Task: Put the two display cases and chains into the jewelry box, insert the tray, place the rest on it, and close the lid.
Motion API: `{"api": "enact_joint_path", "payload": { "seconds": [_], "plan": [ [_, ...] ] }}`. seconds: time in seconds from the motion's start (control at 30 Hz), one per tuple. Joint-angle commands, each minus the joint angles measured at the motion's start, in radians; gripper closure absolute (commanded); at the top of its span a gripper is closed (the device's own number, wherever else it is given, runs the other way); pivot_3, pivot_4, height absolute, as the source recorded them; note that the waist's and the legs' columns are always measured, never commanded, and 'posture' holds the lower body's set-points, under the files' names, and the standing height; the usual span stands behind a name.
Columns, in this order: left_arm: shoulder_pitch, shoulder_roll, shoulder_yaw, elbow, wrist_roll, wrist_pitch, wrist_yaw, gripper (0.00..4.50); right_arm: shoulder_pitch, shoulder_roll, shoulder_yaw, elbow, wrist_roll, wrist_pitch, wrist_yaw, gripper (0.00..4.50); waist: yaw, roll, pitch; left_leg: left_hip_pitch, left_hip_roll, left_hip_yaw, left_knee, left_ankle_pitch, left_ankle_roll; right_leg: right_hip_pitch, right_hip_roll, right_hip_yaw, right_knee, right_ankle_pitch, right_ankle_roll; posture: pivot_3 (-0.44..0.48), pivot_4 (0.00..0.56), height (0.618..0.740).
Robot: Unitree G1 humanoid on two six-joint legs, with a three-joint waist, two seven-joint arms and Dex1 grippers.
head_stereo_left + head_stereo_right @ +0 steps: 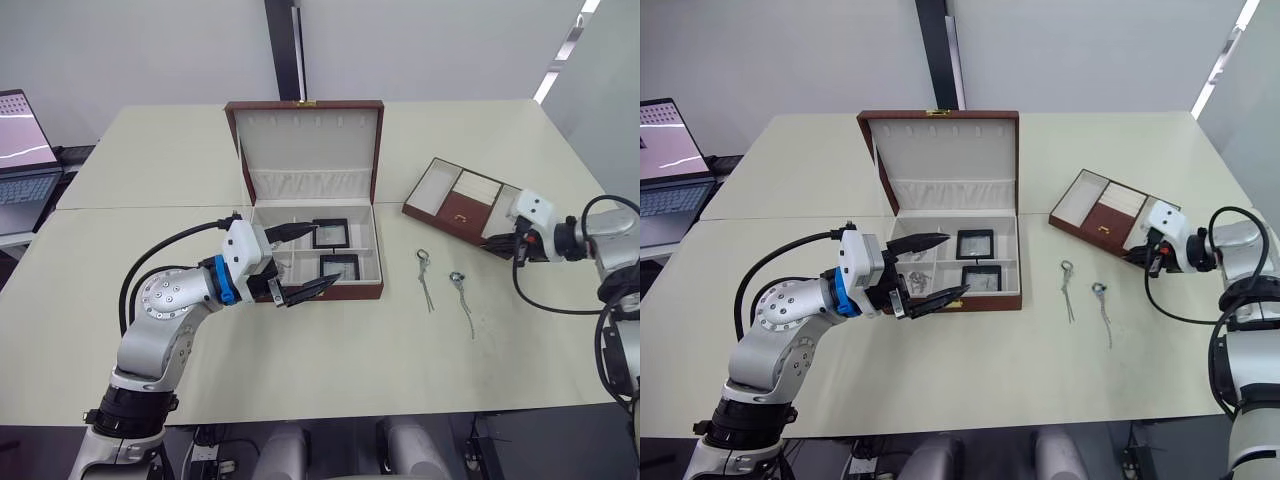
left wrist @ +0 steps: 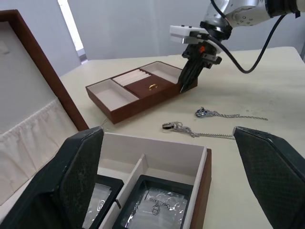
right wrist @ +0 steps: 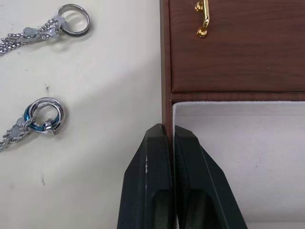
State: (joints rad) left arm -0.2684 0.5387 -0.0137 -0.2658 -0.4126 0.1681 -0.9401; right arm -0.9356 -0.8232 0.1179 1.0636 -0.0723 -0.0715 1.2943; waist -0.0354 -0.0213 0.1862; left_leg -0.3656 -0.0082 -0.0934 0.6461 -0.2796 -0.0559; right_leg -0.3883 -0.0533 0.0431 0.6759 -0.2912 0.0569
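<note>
We see our right gripper (image 3: 168, 138) clamped on the near wall of the tray (image 1: 461, 211), at 2 o'clock from the jewelry box (image 1: 318, 262). Our left gripper (image 1: 302, 262) hangs wide open over the box front. 2 display cases (image 1: 331, 233) sit inside; 2 chains (image 1: 426, 279) lie at 4 o'clock.

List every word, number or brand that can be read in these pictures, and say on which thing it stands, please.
No text can be read with certainty.
Nearer small square black display case in the reddish-brown jewelry box: faint pale printing under its clear window, too blurred to read.
Laptop screen at the table's left: only a pale curved line, no legible words.
Reddish-brown tray and thin silver chains: no lettering visible.
</note>
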Motion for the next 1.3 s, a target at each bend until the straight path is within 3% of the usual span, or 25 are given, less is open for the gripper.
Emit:
{"api": "enact_joint_path", "payload": {
  "seconds": [0.03, 0.37, 0.6, 0.83, 1.07, 1.3],
  "plan": [
    [0.066, -0.007, 0.021, -0.052, -0.002, -0.015, 0.033, 0.00, 0.105, -0.099, -0.079, -0.230, 0.086, 0.075, 0.073, 4.49, 0.002, 0.000, 0.000, 0.000, 0.000, 0.000, 0.000, 0.000, 0.000, 0.000, 0.000, 0.000, 0.000, 0.000, 0.000, 0.000, 0.150, 0.740],
    [0.250, 0.003, 0.115, -0.161, -0.034, -0.024, 0.087, 0.00, 0.577, -0.274, -0.268, -1.068, 0.330, 0.516, 0.096, 4.49, -0.002, 0.003, -0.001, 0.001, 0.000, 0.000, 0.001, 0.000, 0.000, 0.001, 0.000, 0.001, 0.001, 0.000, 0.000, 0.000, 0.150, 0.740],
    [0.410, -0.015, 0.191, -0.255, -0.043, -0.024, 0.162, 0.00, 0.665, -0.304, -0.292, -1.340, 0.448, 0.676, 0.079, 4.49, 0.005, 0.003, -0.001, 0.001, 0.001, -0.001, 0.001, 0.000, 0.000, 0.001, 0.000, 0.000, 0.000, 0.000, 0.001, 0.000, 0.150, 0.740],
    [0.591, -0.071, 0.283, -0.303, -0.035, -0.053, 0.247, 0.00, 0.475, -0.184, -0.079, -1.432, 0.471, 0.742, 0.020, 4.49, 0.001, 0.002, 0.000, 0.001, 0.001, -0.001, 0.000, 0.000, 0.000, 0.002, 0.002, -0.001, -0.001, 0.000, 0.001, 0.000, 0.150, 0.740],
    [0.703, -0.143, 0.306, -0.372, -0.006, -0.095, 0.339, 0.00, 0.278, -0.083, 0.153, -1.346, 0.345, 0.734, -0.005, 4.49, 0.009, 0.001, 0.000, -0.002, 0.001, -0.003, 0.000, 0.000, 0.000, 0.001, -0.001, -0.002, -0.003, 0.000, 0.001, 0.000, 0.150, 0.740],
    [0.793, -0.203, 0.302, -0.398, 0.025, -0.146, 0.390, 0.00, 0.126, 0.050, 0.282, -1.255, 0.277, 0.728, -0.015, 4.49, 0.006, 0.001, 0.001, -0.001, 0.000, -0.003, 0.000, 0.000, 0.000, 0.001, 0.000, -0.002, -0.004, 0.000, 0.001, 0.000, 0.150, 0.740]
  ]
}}
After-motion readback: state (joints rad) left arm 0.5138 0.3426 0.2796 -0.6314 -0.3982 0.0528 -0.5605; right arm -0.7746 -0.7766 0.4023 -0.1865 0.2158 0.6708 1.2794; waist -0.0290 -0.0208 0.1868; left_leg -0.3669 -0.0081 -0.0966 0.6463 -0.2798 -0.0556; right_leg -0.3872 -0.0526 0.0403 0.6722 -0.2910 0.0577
